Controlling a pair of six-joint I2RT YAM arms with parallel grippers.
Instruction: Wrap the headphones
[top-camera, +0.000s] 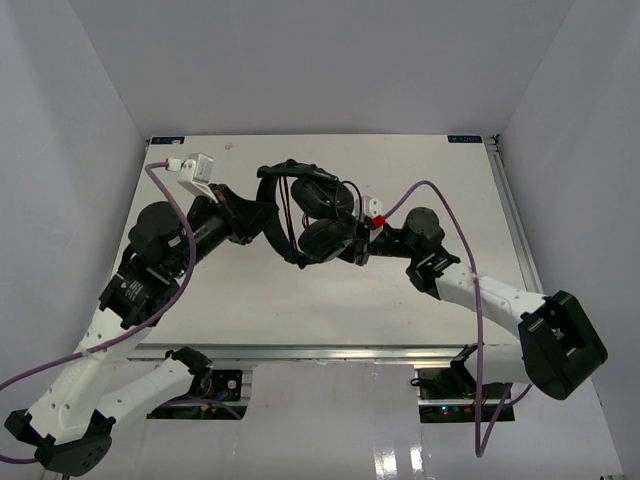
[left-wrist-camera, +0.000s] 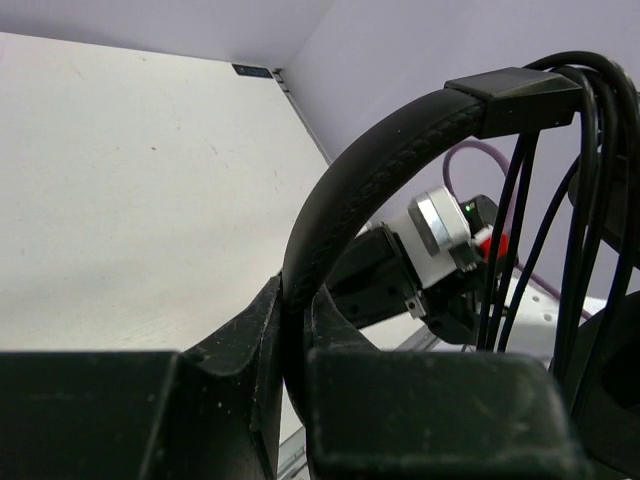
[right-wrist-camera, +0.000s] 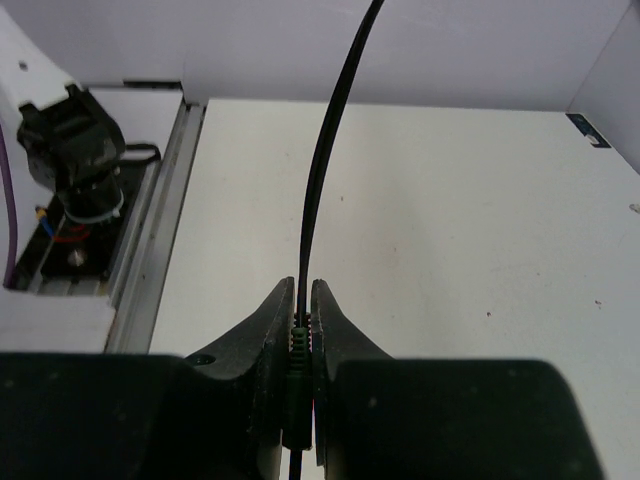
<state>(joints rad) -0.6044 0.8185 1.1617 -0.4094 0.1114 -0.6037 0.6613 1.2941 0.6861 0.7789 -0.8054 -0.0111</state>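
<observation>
Found no text, brand, number or sign clear enough to read. Spotted only a small dark tag (left-wrist-camera: 252, 70) on the far edge of the table (left-wrist-camera: 120, 200), well ahead of the left gripper (left-wrist-camera: 297, 310) and up to its left; print too small to make out. Saw another tag (right-wrist-camera: 590, 130) ahead of the right gripper (right-wrist-camera: 303, 300) and off to its right, equally blurred. Counted two such tags at the table's far corners in the overhead view, both well beyond the grippers, neither legible.
</observation>
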